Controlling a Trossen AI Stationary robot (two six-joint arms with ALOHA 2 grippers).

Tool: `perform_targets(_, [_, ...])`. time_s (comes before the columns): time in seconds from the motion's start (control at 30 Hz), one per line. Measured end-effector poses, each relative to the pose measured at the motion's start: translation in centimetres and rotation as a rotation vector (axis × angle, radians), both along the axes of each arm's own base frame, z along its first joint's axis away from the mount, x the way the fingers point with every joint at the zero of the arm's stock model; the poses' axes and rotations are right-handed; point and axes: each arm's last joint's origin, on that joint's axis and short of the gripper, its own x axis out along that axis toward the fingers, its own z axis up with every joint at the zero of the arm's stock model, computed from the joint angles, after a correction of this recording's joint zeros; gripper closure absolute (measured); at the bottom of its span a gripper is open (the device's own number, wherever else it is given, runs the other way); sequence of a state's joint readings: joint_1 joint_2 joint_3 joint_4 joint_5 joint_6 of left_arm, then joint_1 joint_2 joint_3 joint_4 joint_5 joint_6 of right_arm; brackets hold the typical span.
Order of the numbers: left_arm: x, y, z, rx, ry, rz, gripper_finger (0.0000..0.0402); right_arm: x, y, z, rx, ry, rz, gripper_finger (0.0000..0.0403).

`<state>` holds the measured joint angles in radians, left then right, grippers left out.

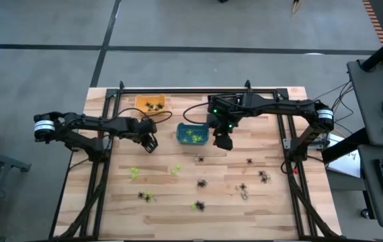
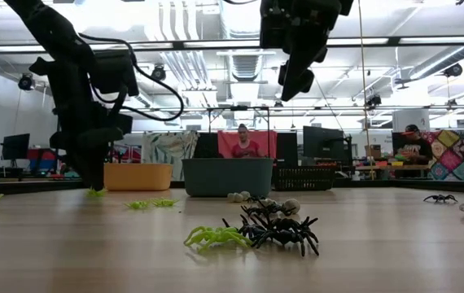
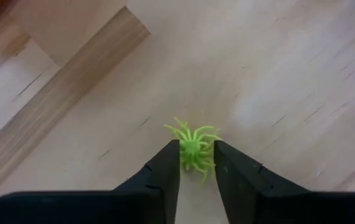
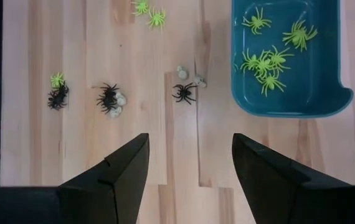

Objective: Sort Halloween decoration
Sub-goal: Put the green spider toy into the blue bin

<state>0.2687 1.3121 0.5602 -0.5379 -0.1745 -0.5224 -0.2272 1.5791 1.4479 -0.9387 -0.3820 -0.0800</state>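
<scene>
On the table (image 1: 178, 208), left gripper (image 3: 196, 163) fingers were closing around a lime green spider (image 3: 193, 146). Right gripper (image 4: 190, 155) hung part open, empty, beside the teal bin (image 4: 327, 109).

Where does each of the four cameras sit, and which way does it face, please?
High view: above the table, straight down on both arms and the teal bin.
Low view: at tabletop height, level across the spiders; both arms hang from above.
Left wrist view: down past the left gripper flanking a green spider.
Right wrist view: down past the open right gripper.
High and right wrist share the teal bin.
</scene>
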Motion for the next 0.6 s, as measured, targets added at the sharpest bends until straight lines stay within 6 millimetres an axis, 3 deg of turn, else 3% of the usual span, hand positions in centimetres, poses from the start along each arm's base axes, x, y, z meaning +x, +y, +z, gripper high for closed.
perform_targets(0.33, [0.0, 0.0, 0.2, 0.004, -0.011, 0.000, 0.0396, 0.0, 0.0, 0.0, -0.006, -0.008, 0.008, 0.0184])
perform_targets(0.6, [0.1, 0.0, 1.7, 0.018, -0.060, -0.004, 0.0401, 0.1, 0.0, 0.0, -0.010, -0.012, 0.016, 0.0184])
